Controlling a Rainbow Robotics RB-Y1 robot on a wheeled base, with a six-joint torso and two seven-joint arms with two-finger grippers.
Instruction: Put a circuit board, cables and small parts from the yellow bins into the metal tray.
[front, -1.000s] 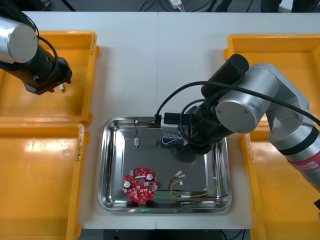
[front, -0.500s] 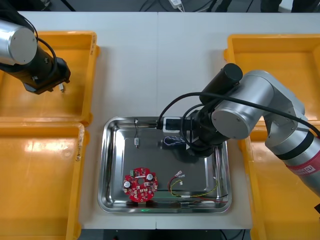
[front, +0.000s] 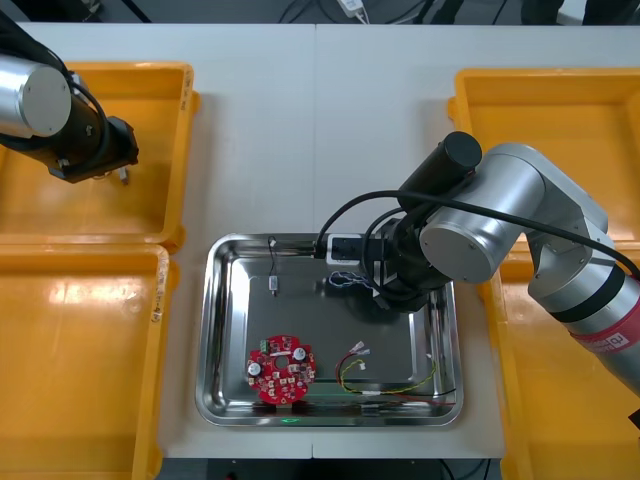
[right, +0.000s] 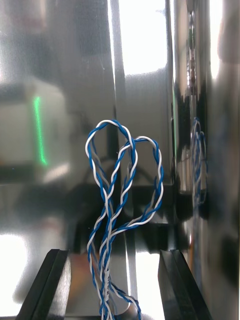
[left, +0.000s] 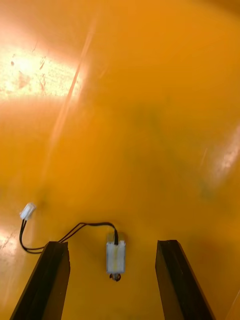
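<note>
My right gripper (front: 362, 287) is low over the far part of the metal tray (front: 215, 330). Its fingers (right: 52, 285) stand open, and the twisted blue and white cable (right: 120, 200) lies loose on the tray floor between them. In the front view the same cable (front: 345, 281) shows just left of that gripper. The tray also holds a round red circuit board (front: 282, 368), a red and yellow cable (front: 385, 378) and a black cable (front: 272, 265). My left gripper (front: 118, 170) hangs open over the far left yellow bin (front: 150, 210), with a black cable with white plugs (left: 114, 252) between its fingers (left: 50, 280).
Two yellow bins flank the tray on each side: far left, near left (front: 80, 360), far right (front: 560, 100) and near right (front: 560, 400). The right arm's silver body overhangs the tray's right edge. Bare white table lies beyond the tray.
My right gripper has opened and let go of the blue and white cable, after shifting slightly left over the tray. The left arm has edged a little to the left.
</note>
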